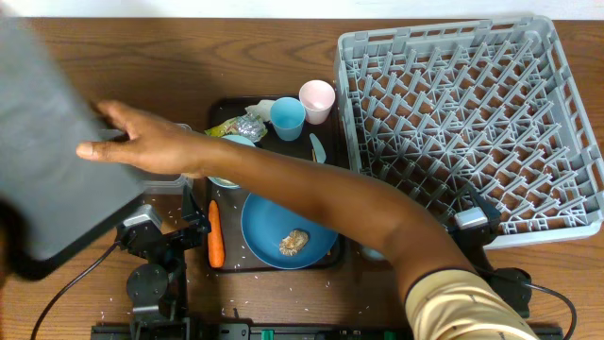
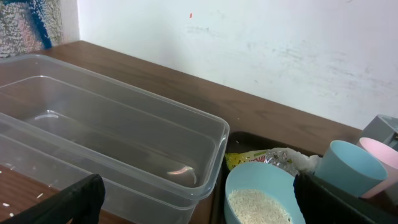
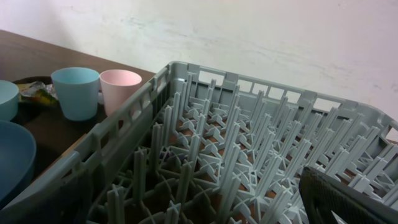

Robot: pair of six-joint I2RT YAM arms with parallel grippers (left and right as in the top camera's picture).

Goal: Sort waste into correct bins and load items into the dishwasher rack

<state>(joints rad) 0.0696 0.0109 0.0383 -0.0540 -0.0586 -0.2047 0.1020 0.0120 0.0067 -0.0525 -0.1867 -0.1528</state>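
A person's bare brown arm (image 1: 311,189) lies diagonally across the dark brown serving tray (image 1: 219,109), so I can't reach over it. Its hand (image 1: 142,142) holds a flat black rectangular tray-bin (image 1: 47,142) that blocks my overhead view at left. The big grey plastic lattice rack (image 1: 462,113) is open from above.

A person's hand (image 1: 142,142) grips what looks like the black bin (image 1: 42,161).

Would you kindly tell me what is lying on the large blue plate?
A small brown food lump lies on the blue plate. A person's arm covers part of the plate's far rim, so anything there is hidden.
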